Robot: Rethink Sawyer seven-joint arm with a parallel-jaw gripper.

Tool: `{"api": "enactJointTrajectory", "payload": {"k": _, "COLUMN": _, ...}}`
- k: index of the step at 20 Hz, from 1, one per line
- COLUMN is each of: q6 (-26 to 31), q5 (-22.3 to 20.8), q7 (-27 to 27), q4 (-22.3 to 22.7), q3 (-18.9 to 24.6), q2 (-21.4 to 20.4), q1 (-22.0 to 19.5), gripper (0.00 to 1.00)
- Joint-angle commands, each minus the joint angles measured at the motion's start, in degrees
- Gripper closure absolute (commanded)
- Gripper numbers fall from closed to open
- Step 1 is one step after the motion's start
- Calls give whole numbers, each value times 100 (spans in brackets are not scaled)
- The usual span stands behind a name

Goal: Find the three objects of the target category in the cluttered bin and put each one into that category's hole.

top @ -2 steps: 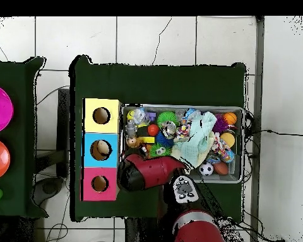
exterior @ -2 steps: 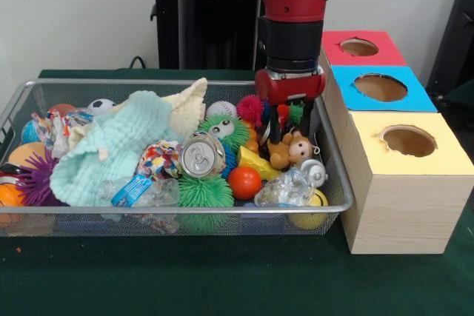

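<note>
In the bin, at the end beside the boxes, the pincer sits low just behind a plush monkey; finger state indiscernible. Blue hole apparently holds one item; remainder outstanding.

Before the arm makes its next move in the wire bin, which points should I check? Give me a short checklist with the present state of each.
1. Black pincer inside the silver wire-mesh bin: ok, at the end beside the boxes.
2. Pincer near the small brown plush monkey: ok, just behind it.
3. Firm grasp on the monkey: cannot tell.
4. Red box hole, blue box hole, yellow box hole open: ok.
5. Crushed clear plastic bottle away from the pincer: ok, it lies nearer the front rim.
</note>
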Motion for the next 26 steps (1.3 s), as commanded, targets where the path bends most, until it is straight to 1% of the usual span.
{"api": "enactJointTrajectory", "payload": {"k": 1, "q6": -64, "q5": 116, "q7": 793, "q4": -573, "q3": 262, "q2": 477, "q1": 15, "gripper": 0}}
{"api": "enactJointTrajectory", "payload": {"k": 3, "q6": -148, "q5": 83, "q7": 793, "q4": -606, "q3": 235, "q2": 558, "q1": 4, "gripper": 0}}
{"api": "enactJointTrajectory", "payload": {"k": 8, "q6": -292, "q5": -22, "q7": 738, "q4": -675, "q3": 328, "q2": 703, "q1": -110, "gripper": 0}}
{"api": "enactJointTrajectory", "payload": {"k": 14, "q6": -294, "q5": 31, "q7": 762, "q4": -686, "q3": 490, "q2": 664, "q1": -152, "gripper": 0}}
{"api": "enactJointTrajectory", "payload": {"k": 17, "q6": -445, "q5": 50, "q7": 838, "q4": -673, "q3": 506, "q2": 702, "q1": -155, "gripper": 0}}
{"api": "enactJointTrajectory", "payload": {"k": 18, "q6": -511, "q5": 51, "q7": 865, "q4": -669, "q3": 496, "q2": 715, "q1": -146, "gripper": 100}}
{"api": "enactJointTrajectory", "payload": {"k": 26, "q6": -571, "q5": 82, "q7": 892, "q4": -593, "q3": 484, "q2": 708, "q1": -150, "gripper": 100}}
